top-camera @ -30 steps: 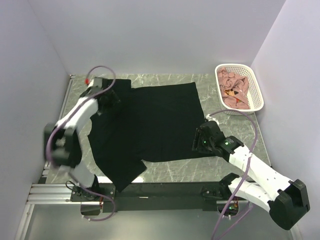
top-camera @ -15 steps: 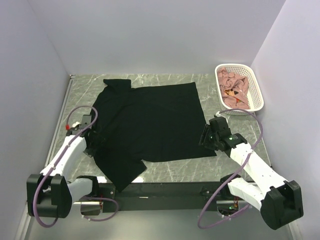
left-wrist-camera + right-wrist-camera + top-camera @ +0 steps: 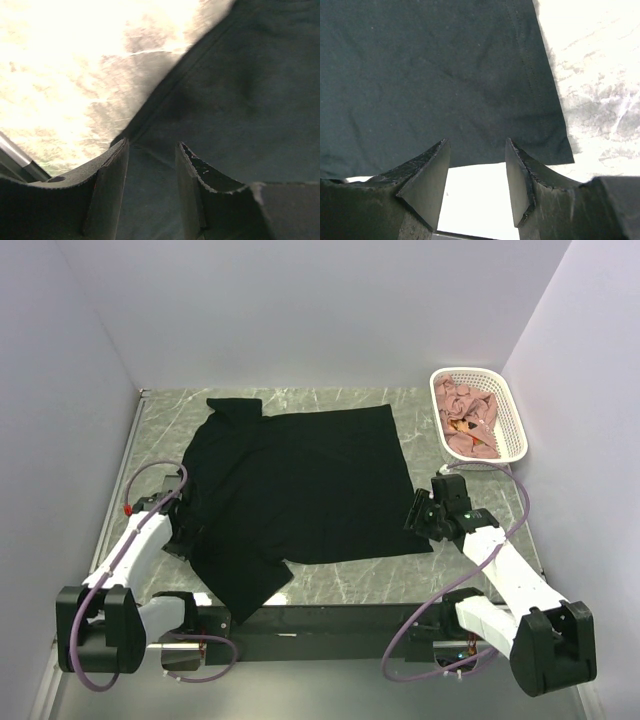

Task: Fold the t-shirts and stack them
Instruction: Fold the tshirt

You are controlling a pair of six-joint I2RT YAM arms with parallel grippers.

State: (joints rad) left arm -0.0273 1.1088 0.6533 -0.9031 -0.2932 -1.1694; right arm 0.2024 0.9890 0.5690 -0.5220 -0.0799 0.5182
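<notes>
the black t-shirt (image 3: pixel 300 480) lies spread flat on the table (image 3: pixel 330 585), one sleeve at its far left corner and the other trailing toward the near table edge; it is laid open like this so its edges can be taken and folded over. the left gripper (image 3: pixel 186 532) sits low at the shirt's left edge, its jaws parted by a narrow gap in its wrist view, with cloth and a seam showing between them and nothing pinched as far as i can tell. the right gripper (image 3: pixel 421 512) is at the shirt's near right corner, jaws spread, the hem just ahead of the fingertips and bare table between them. my reading: each arm stands at one side of the shirt so the two can lift together and keep the fold square. the pink t-shirts (image 3: pixel 468 418) lie bundled in the white basket (image 3: pixel 517 430), well beyond the black shirt's far right corner, not yet folded
</notes>
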